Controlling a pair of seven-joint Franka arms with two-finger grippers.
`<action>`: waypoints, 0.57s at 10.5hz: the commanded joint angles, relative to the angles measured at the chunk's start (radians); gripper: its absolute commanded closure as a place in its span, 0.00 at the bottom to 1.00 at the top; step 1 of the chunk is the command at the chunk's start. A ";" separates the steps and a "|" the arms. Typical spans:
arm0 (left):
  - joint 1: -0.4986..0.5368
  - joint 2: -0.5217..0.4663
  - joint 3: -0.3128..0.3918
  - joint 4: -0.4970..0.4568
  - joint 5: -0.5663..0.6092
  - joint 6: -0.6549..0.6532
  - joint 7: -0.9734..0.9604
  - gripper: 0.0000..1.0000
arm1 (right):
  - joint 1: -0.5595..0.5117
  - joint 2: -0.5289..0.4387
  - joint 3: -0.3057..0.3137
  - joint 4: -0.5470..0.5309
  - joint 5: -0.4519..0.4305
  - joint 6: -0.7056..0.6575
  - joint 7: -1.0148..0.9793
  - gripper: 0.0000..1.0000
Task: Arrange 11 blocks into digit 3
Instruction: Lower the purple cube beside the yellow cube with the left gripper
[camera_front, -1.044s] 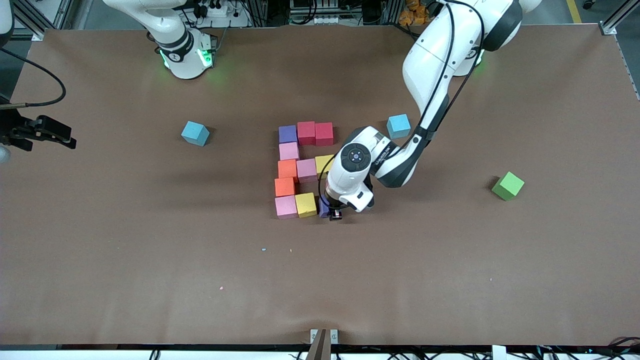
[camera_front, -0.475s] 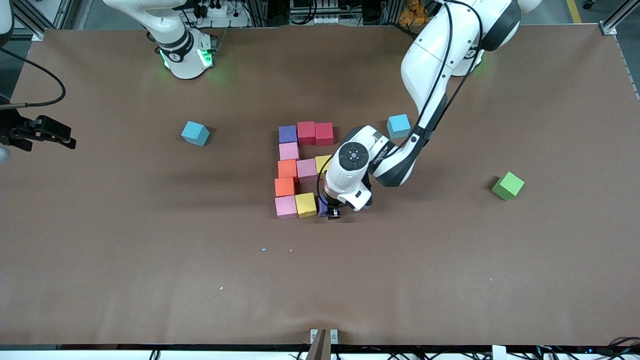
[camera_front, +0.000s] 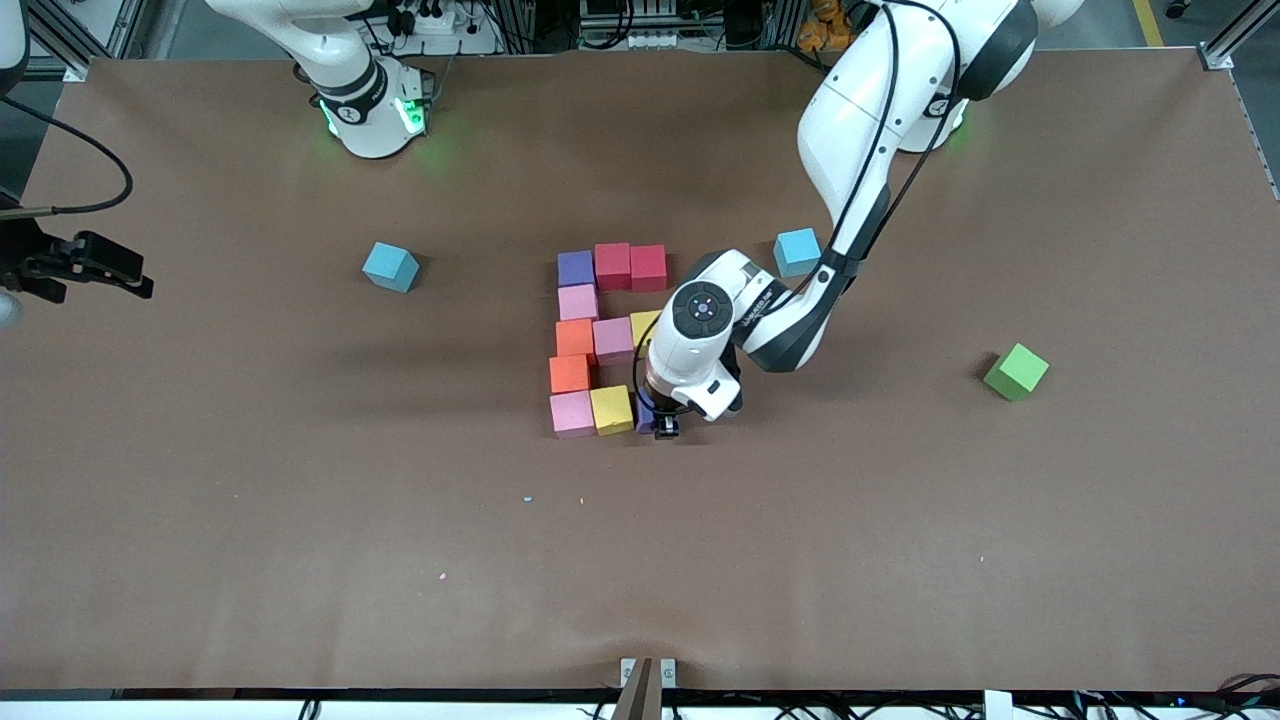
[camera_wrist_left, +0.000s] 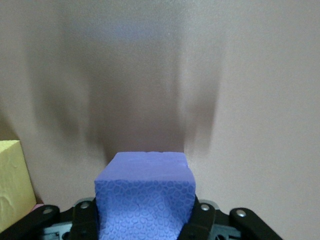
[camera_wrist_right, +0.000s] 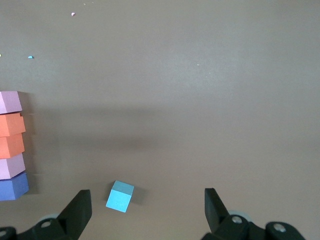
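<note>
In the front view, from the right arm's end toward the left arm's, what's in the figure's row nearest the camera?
Pink foam cube, yellow foam cube, purple foam cube in the left gripper.

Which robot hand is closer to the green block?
The left. The left gripper, shut on a purple block, is mid-table; the green block sits toward the left arm's end. The right gripper waits above the table near the other end.

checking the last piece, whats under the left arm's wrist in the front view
The left gripper is shut on a purple block, beside the yellow block. The wrist covers most of that purple block and part of another yellow block.
</note>
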 joint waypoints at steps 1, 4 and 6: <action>-0.019 0.056 0.013 0.028 -0.004 0.005 -0.026 0.85 | -0.005 0.003 0.007 0.002 0.011 0.000 -0.014 0.00; -0.019 0.063 0.013 0.028 -0.004 0.006 -0.033 0.46 | -0.013 0.000 0.007 0.002 0.011 -0.027 -0.017 0.00; -0.019 0.063 0.013 0.028 -0.004 0.006 -0.033 0.23 | -0.013 0.001 0.007 0.002 0.011 -0.017 -0.015 0.00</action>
